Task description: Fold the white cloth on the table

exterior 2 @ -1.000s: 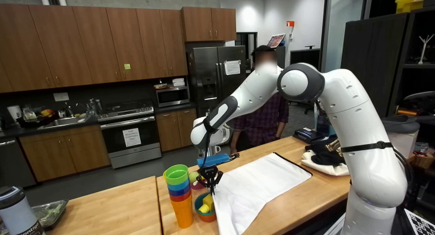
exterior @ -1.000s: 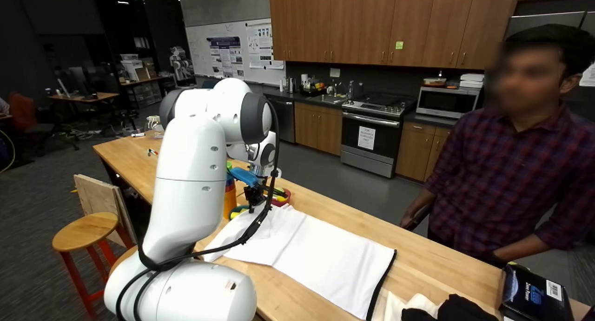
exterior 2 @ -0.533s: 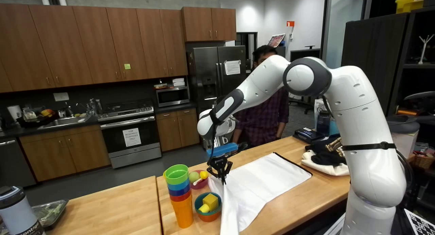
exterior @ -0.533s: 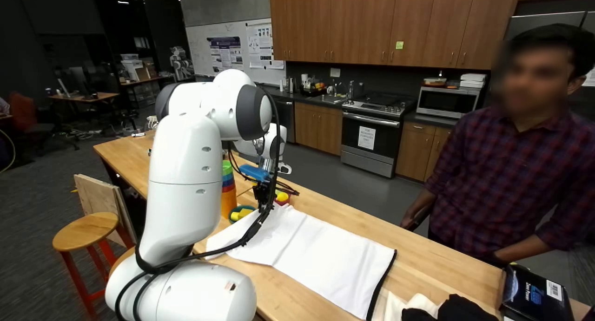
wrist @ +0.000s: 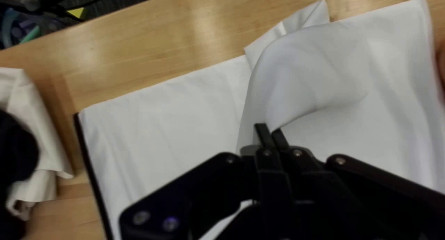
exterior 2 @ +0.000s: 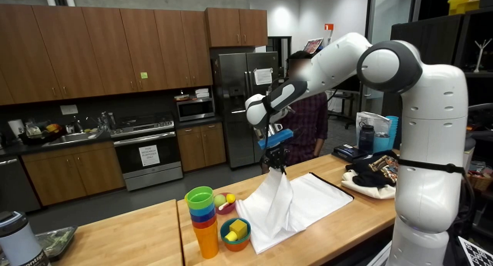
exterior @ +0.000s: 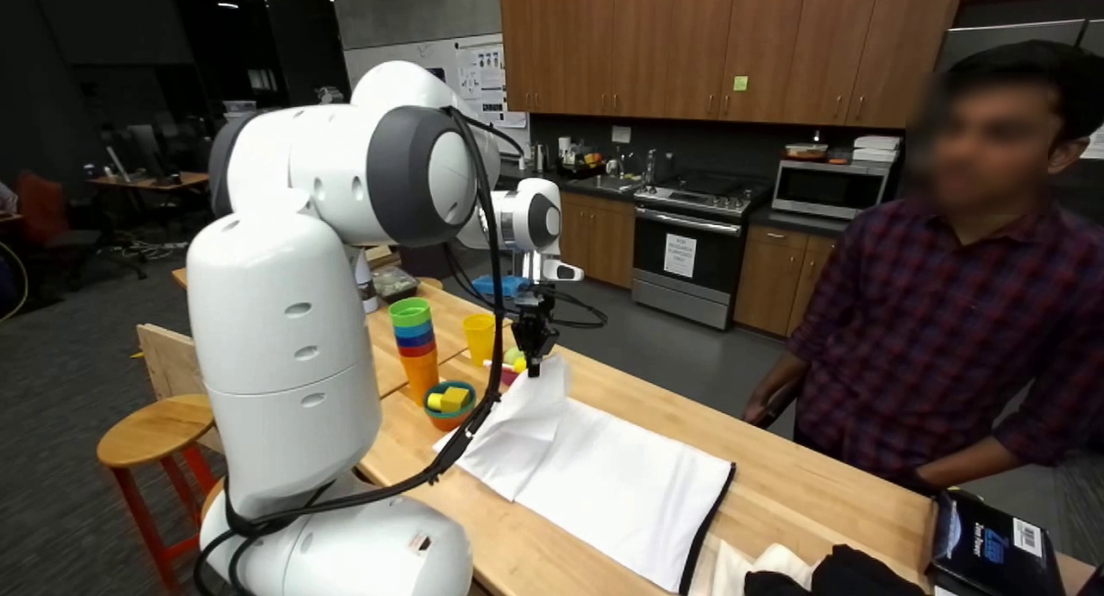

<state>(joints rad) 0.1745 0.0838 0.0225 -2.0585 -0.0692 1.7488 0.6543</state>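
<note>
Above the table [exterior 2: 339, 229], we find the gripper [wrist: 269, 129] pinching the white cloth [exterior 2: 289, 208]; black fabric [wrist: 16, 149], wrist view: nine o'clock.

In an exterior view, the white cloth [exterior: 625, 484] is held partly raised above the table [exterior: 815, 497] by the gripper [exterior: 534, 370], its black-edged end spread flat.
</note>
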